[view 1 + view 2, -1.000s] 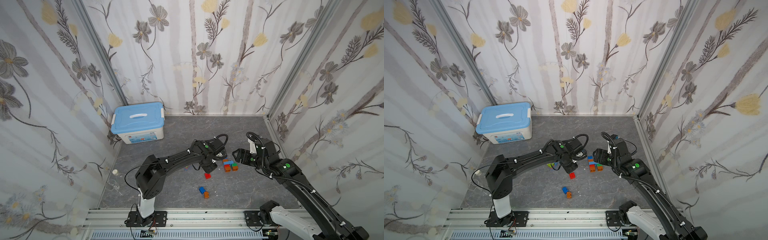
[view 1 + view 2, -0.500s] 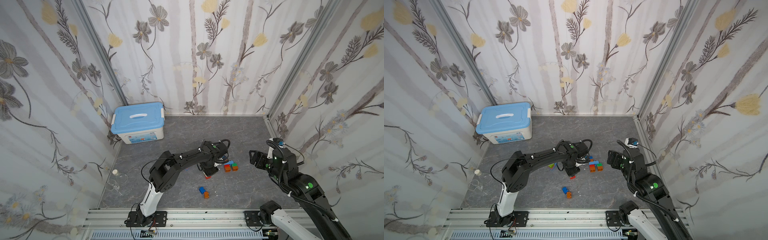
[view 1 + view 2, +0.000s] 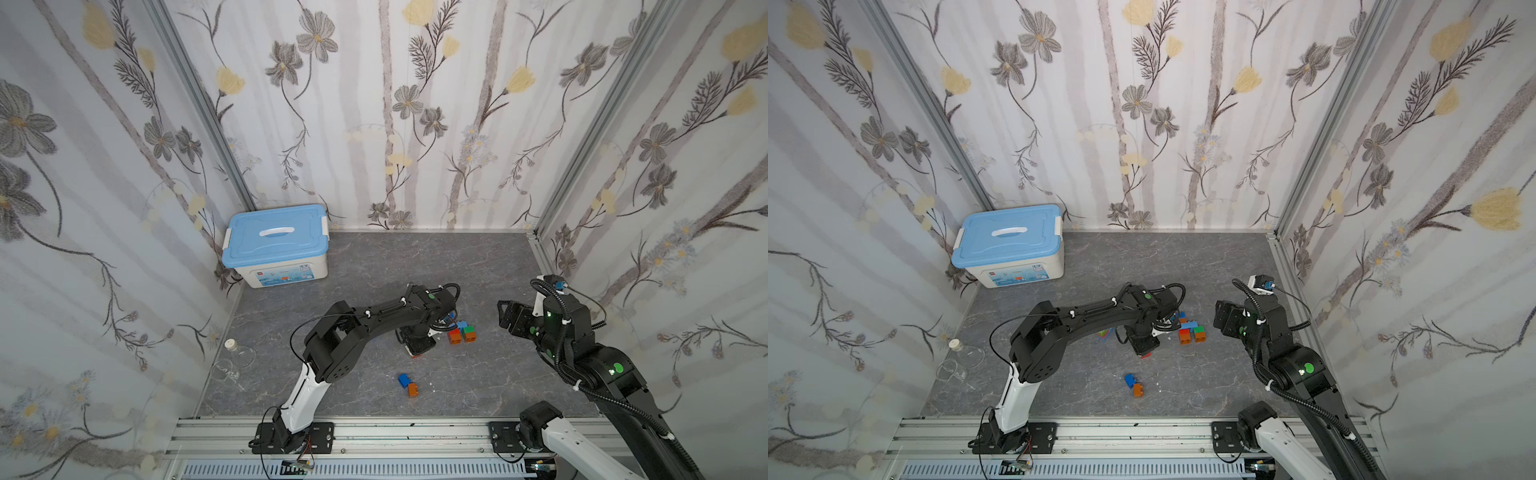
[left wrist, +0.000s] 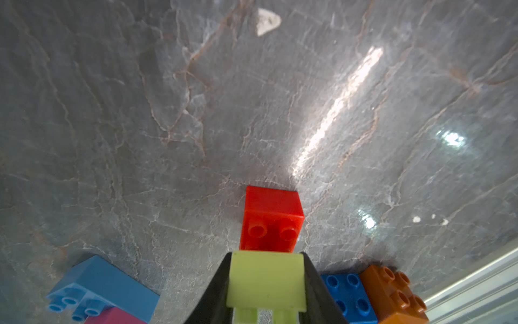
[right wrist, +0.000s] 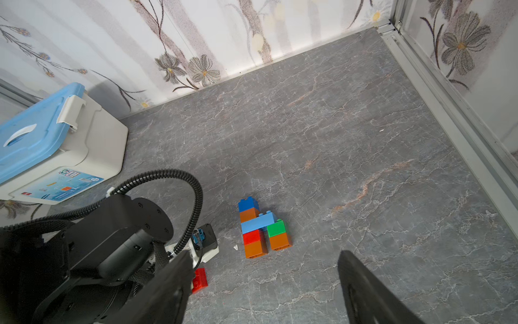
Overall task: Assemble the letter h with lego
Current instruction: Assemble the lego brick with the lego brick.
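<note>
Grey marble counter (image 3: 374,270) is carrying the lego. On it, the left gripper (image 4: 266,263) is clamping a lime brick (image 4: 265,280) just beside a red brick (image 4: 272,216). The right gripper (image 5: 265,261) is hanging open, near the joined bricks (image 5: 260,230). A blue-orange pair (image 3: 407,384) is lying apart.

Lime brick (image 4: 265,283) near red brick (image 4: 271,218)

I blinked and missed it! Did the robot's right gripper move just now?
Yes. The right gripper pulled back from the joined bricks, toward the side wall; the bricks stayed put.
</note>
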`<act>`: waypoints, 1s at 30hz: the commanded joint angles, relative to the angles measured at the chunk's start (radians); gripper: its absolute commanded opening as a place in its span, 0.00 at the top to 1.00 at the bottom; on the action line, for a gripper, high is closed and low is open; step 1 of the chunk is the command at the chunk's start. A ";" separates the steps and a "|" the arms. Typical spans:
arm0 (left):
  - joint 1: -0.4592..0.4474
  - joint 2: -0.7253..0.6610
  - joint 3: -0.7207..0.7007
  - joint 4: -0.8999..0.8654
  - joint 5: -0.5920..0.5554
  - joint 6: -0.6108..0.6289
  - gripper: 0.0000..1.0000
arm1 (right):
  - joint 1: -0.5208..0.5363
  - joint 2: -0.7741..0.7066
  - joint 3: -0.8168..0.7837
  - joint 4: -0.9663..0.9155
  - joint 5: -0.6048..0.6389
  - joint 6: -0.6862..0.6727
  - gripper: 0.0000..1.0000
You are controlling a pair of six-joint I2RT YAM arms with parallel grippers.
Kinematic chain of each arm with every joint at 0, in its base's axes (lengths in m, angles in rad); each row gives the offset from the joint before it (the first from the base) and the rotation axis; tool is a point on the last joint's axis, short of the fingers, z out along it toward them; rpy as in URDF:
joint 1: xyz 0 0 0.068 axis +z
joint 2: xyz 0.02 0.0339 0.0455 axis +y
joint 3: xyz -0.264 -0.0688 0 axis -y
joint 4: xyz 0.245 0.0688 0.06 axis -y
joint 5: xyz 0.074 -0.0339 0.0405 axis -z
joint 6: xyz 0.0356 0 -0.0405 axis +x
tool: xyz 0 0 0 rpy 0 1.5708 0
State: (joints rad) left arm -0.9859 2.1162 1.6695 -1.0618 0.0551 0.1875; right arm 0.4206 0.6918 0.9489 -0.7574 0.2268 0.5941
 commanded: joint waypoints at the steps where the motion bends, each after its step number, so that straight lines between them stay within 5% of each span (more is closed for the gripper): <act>1: -0.002 0.001 -0.004 0.006 -0.017 0.032 0.67 | 0.001 0.007 0.007 0.026 -0.015 0.013 0.18; 30: -0.014 0.000 -0.015 0.089 0.052 0.070 0.57 | 0.001 0.035 0.001 0.034 -0.045 0.020 0.18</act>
State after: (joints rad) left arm -1.0004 2.1326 1.6619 -0.9810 0.0944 0.2432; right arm 0.4202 0.7284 0.9504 -0.7483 0.1864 0.6048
